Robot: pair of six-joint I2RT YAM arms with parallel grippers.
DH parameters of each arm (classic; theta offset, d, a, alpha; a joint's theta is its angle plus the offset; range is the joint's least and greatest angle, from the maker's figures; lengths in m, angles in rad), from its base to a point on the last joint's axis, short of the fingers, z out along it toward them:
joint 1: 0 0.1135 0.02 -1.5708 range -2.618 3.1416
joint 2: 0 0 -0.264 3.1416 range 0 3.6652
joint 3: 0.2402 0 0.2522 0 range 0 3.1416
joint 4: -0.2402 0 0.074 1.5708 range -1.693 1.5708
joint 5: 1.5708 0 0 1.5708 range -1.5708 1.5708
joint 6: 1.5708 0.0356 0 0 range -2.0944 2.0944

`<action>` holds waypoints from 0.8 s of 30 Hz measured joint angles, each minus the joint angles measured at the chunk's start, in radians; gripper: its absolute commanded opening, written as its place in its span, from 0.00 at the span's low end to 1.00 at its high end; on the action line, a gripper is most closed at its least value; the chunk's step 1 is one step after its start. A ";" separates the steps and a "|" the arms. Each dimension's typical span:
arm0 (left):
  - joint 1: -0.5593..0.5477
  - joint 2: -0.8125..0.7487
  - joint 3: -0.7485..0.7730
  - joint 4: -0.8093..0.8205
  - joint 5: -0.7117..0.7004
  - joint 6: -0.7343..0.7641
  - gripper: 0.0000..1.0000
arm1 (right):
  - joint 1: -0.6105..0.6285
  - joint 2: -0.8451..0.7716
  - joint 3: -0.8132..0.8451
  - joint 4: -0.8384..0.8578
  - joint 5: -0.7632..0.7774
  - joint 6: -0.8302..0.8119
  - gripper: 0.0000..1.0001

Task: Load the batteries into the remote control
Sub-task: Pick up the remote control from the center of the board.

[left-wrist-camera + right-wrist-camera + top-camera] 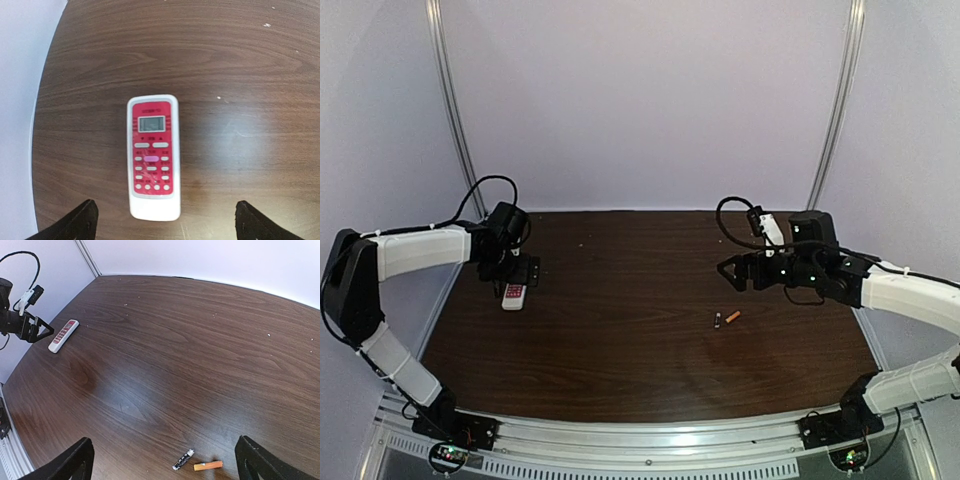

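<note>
The remote control (153, 157) lies face up, red button panel showing, near the table's left edge (513, 295). My left gripper (165, 216) hovers open just above its near end, one finger on either side, touching nothing. Two batteries lie side by side on the wood: an orange one (208, 466) and a dark one (183, 459), right of centre in the top view (733, 316). My right gripper (165, 460) stands open above and just behind them, empty. The right wrist view also shows the remote (63, 335) far across the table.
The dark wooden table (620, 340) ends at a white wall behind and at metal rails in front. The remote sits close to the left edge (37, 150). A cable loops over each wrist.
</note>
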 measured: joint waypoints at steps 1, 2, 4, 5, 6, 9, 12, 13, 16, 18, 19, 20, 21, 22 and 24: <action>0.014 0.000 0.000 -0.001 0.000 -0.001 0.97 | 0.000 0.000 -0.002 -0.001 -0.004 0.000 1.00; 0.028 0.001 0.000 -0.001 0.000 -0.002 0.97 | 0.000 0.000 -0.002 -0.001 -0.008 0.000 1.00; 0.054 0.005 0.000 -0.002 0.001 -0.002 0.97 | -0.001 0.000 -0.002 0.002 -0.017 0.000 1.00; 0.064 0.008 0.000 -0.001 0.002 -0.001 0.97 | -0.001 0.001 -0.002 0.004 -0.021 0.000 1.00; 0.072 0.011 0.000 0.000 0.003 -0.001 0.97 | -0.002 0.001 -0.002 0.006 -0.025 0.000 1.00; 0.087 0.030 0.000 0.001 0.012 -0.002 0.97 | -0.002 0.001 -0.002 0.007 -0.039 0.000 1.00; 0.098 0.063 0.000 0.003 0.028 -0.001 0.98 | -0.002 0.005 -0.002 0.011 -0.050 0.000 1.00; 0.101 0.076 0.000 0.007 0.035 -0.001 0.98 | -0.002 0.005 -0.002 0.014 -0.056 0.000 1.00; 0.106 0.103 0.000 0.016 0.053 -0.001 0.97 | -0.002 0.006 -0.002 0.019 -0.067 0.000 1.00; 0.106 0.121 0.000 0.024 0.065 -0.001 0.95 | -0.002 0.007 -0.002 0.021 -0.069 0.000 1.00; 0.106 0.130 -0.001 0.031 0.071 -0.001 0.94 | -0.002 0.007 -0.002 0.021 -0.071 0.000 1.00; 0.106 0.137 -0.002 0.038 0.077 -0.001 0.93 | -0.003 0.007 -0.002 0.021 -0.071 0.000 1.00; 0.106 0.146 -0.004 0.047 0.083 -0.001 0.92 | -0.003 0.007 -0.002 0.021 -0.072 0.000 1.00; 0.106 0.155 -0.008 0.056 0.090 -0.001 0.90 | -0.004 0.007 -0.002 0.021 -0.072 0.000 1.00; 0.106 0.172 -0.013 0.069 0.100 -0.001 0.88 | -0.005 0.007 -0.002 0.021 -0.073 0.000 1.00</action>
